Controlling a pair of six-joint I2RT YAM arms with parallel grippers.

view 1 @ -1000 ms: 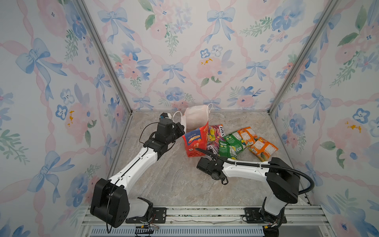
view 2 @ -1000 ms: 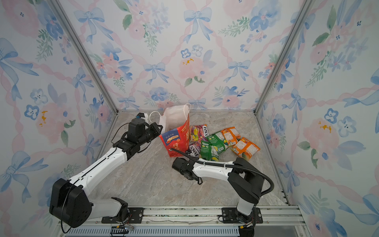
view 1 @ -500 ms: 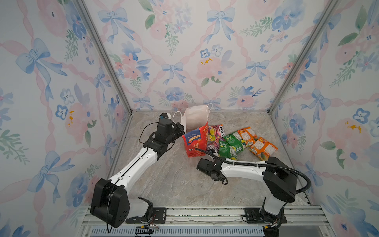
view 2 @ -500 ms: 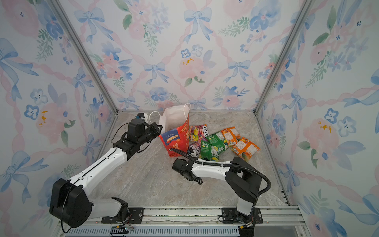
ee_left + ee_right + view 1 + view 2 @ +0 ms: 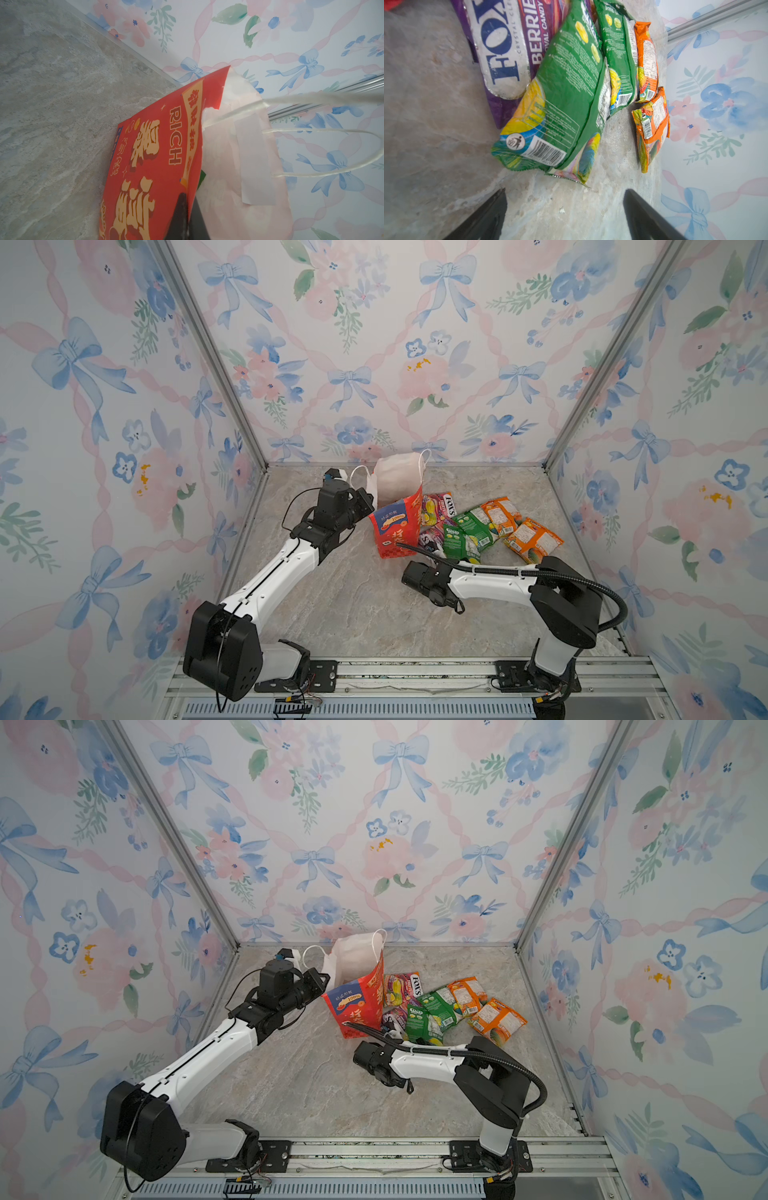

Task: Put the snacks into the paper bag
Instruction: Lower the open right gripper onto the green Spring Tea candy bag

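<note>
The grey marbled tabletop (image 5: pixel 353 614) bears the paper bag (image 5: pixel 397 526) and, beside it, the snacks (image 5: pixel 469 531)

The left arm (image 5: pixel 286 572) rises from its base at the front edge of the bench (image 5: pixel 353 614), near the left corner. It stretches diagonally toward the back edge with its wrist raised. The left pincer (image 5: pixel 366 504) is closed, pinching the rim of the paper bag (image 5: pixel 397 526) between its fingers (image 5: pixel 182 216).

The right arm (image 5: pixel 494 585) stands at the front edge near the right corner. Its elbow is bent and its forearm lies low and almost level, reaching toward the bench's middle. The right pincer (image 5: pixel 564 194) is spread wide and holds nothing.
</note>
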